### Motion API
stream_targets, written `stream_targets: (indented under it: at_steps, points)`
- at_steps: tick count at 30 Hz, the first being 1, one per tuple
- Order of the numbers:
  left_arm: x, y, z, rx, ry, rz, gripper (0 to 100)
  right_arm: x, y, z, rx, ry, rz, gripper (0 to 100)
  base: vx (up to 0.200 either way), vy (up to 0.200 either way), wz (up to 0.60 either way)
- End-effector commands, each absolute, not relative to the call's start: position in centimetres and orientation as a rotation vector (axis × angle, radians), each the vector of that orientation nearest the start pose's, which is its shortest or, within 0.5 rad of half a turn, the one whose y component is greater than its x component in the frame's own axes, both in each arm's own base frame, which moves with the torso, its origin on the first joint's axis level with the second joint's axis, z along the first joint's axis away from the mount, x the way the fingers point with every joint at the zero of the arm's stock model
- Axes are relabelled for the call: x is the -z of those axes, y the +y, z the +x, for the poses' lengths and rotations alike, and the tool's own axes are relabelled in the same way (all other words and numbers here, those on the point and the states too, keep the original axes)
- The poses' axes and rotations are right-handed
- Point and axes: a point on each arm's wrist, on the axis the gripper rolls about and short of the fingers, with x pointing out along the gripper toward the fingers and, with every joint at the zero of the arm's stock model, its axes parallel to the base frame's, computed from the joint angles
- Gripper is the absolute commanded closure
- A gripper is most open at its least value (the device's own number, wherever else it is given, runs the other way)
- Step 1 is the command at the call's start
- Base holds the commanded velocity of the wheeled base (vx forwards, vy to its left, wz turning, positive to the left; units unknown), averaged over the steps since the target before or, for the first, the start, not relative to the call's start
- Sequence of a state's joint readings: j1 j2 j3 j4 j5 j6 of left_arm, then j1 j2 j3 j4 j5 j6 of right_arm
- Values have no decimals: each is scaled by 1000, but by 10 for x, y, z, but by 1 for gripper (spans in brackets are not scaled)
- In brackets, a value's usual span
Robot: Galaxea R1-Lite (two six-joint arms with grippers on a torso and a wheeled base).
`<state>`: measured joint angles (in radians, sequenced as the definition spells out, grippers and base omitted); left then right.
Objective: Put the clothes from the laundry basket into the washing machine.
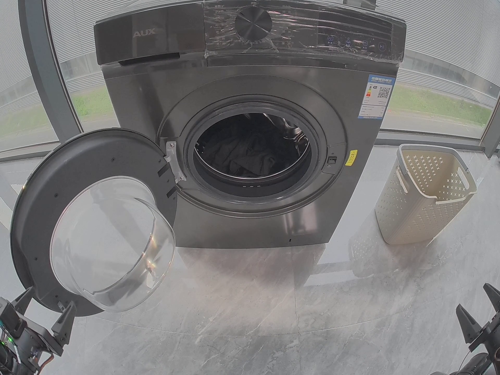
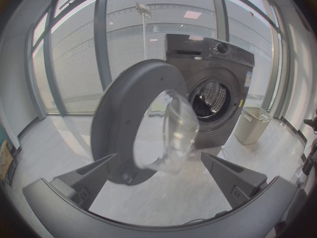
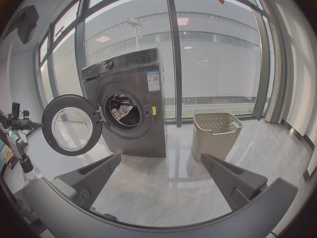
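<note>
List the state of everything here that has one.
washing machine door, swung fully open.
drum, holds dark clothes.
laundry basket, upright, no clothes visible inside.
left gripper, open, empty.
right gripper, open, empty.

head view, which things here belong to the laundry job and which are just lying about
Part of the job: washing machine, its open door, dark clothes in the drum, laundry basket on the floor beside the machine.
Just there: label on the machine's front, yellow sticker by the drum opening, window post behind.
</note>
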<state>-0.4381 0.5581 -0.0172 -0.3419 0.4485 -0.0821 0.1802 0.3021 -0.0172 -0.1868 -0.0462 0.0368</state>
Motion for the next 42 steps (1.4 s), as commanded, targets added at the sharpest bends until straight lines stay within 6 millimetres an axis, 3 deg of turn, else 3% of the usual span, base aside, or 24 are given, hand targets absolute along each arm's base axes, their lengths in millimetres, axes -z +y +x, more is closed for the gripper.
stream_targets:
  at_steps: [1,5,11,17,25,29,34,36,39,42]
  points:
    - [-86,11,-5,-186,128,-79,0,-83,-2,-16,-70,17,38,0,0,0,0]
    - [-85,11,-12,-240,53,-150,0,-83,0,-20,0,-6,17,0,0,0,0]
    - [-84,11,-17,-315,18,-68,0,-82,1,-23,-52,-52,-12,0,0,0,0]
    - [-85,8,-16,-172,24,-28,0,-75,1,-23,-18,3,-15,0,0,0,0]
    - [-84,6,-16,-87,19,-116,0,-76,0,-23,-12,-5,5,0,0,0,0]
    - [-84,5,-21,-231,-53,-41,0,-76,0,-23,-8,-5,3,0,0,0,0]
    - [-83,6,-24,-277,-63,32,0,-76,0,-23,-5,-5,5,0,0,0,0]
    - [-84,6,-24,-261,-60,35,0,-76,0,-23,-8,-5,3,0,0,0,0]
    - [-80,1,-23,-40,21,-19,0,-76,0,-23,-8,-5,3,0,0,0,0]
    - [-77,0,-23,18,0,9,0,-76,0,-23,-8,-5,3,0,0,0,0]
